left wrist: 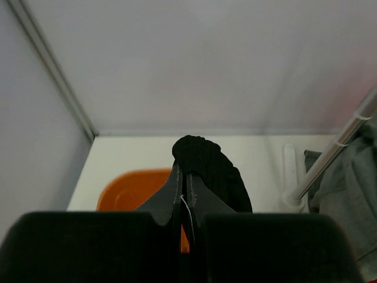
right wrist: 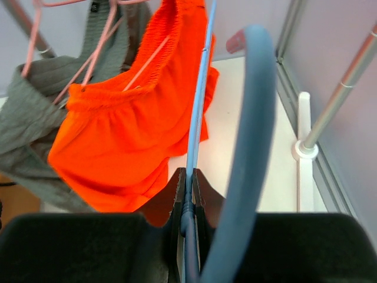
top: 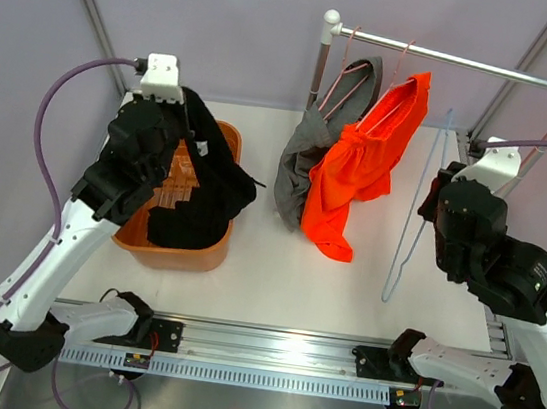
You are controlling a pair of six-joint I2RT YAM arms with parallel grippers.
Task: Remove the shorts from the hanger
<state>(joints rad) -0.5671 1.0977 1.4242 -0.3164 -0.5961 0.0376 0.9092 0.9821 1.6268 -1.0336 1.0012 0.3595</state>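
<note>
My left gripper (top: 184, 104) is shut on the black shorts (top: 210, 191), which hang from it down into an orange basket (top: 178, 255). In the left wrist view the fingers (left wrist: 183, 177) pinch the black fabric (left wrist: 206, 165). The orange shorts (top: 359, 165) and grey shorts (top: 305, 153) hang on pink hangers (right wrist: 100, 47) from the rail (top: 473, 64). My right gripper (top: 444, 190) is shut on a bare blue hanger (top: 415, 218), to the right of the orange shorts. The right wrist view shows the jaws (right wrist: 189, 180) clamped on the blue wire (right wrist: 197, 118), with the orange shorts (right wrist: 123, 147) just beyond.
The rail stands on two metal posts at the back of the table, one near the grey shorts (left wrist: 336, 150) and one at the right (right wrist: 339, 94). Grey walls with metal frame bars close in the back and sides.
</note>
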